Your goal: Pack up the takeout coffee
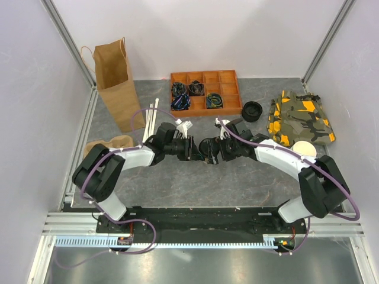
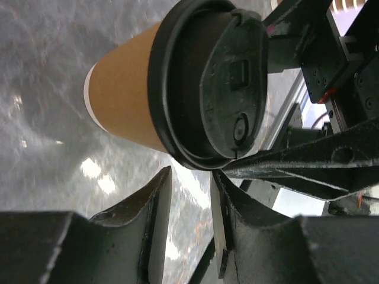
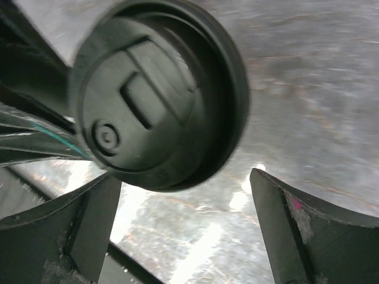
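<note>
The takeout coffee (image 2: 127, 94) is a tan paper cup with a black lid (image 2: 207, 83). It sits just past the tips of my left gripper (image 2: 190, 177). That gripper's jaws stand a narrow gap apart, with only table showing between them. In the right wrist view the lid (image 3: 154, 100) looks blurred and faces the camera, just above my right gripper (image 3: 185, 177), which is wide open. From the top view both grippers, left (image 1: 190, 148) and right (image 1: 208, 151), meet nose to nose at mid-table. The cup is hidden between them.
A brown paper bag (image 1: 115, 83) stands at the back left, with white sticks (image 1: 151, 118) beside it. An orange compartment tray (image 1: 205, 92) sits at the back, a stack of black lids (image 1: 252, 110) to its right, then a camouflage bag (image 1: 299, 118). Nested tan cups (image 1: 109, 144) lie at the right.
</note>
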Available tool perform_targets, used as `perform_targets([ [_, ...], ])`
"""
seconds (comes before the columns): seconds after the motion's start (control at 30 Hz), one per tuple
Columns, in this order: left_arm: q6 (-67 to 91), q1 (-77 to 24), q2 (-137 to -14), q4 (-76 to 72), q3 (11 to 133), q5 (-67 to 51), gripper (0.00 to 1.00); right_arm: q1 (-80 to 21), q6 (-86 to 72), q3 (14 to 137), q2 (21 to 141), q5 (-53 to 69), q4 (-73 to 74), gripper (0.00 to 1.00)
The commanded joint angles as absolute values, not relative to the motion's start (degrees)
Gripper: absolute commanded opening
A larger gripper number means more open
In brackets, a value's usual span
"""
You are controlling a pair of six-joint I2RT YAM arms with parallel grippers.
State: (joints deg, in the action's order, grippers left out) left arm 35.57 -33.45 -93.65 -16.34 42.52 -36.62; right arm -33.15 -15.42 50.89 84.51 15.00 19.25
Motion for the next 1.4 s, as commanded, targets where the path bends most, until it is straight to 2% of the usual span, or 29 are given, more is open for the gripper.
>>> perform_targets([
  [0.0, 38.58, -33.40, -97.11, -18.54, 47.19, -38.14, 0.39, -29.54, -15.91, 52.38, 86.22, 13.27, 17.67, 0.97],
  [0.57, 40.17, -33.40, -114.68, -17.58, 67.67, -37.27, 0.37, -19.25, -14.24, 60.46, 94.48, 13.27, 14.41, 0.96],
  [0.97, 40.43, -33.14, -122.34, -18.28, 76.73, -37.26, 0.38, -16.08, -13.10, 63.28, 91.67, 16.87, 15.20, 0.97],
  [1.1, 38.24, -33.05, -117.62, -17.76, 73.14, -39.19, 0.45, -16.08, -13.36, 63.54, 88.78, 19.76, 16.34, 0.98],
  [1.2, 33.34, -32.87, -107.96, -13.11, 68.05, -40.52, 0.52, -16.00, -14.24, 64.07, 85.53, 23.27, 16.96, 0.98],
  [1.23, 31.66, -32.87, -101.14, -10.66, 66.72, -40.52, 0.54, -16.17, -14.76, 64.42, 83.69, 23.99, 17.05, 0.98],
  [1.33, 22.88, -32.61, -90.74, 2.15, 62.32, -40.96, 0.66, -16.78, -15.29, 65.04, 80.87, 26.80, 17.05, 0.98],
  [1.37, 20.24, -32.26, -84.79, 11.59, 61.79, -40.43, 0.68, -17.92, -15.29, 65.04, 80.42, 27.07, 17.22, 0.98],
])
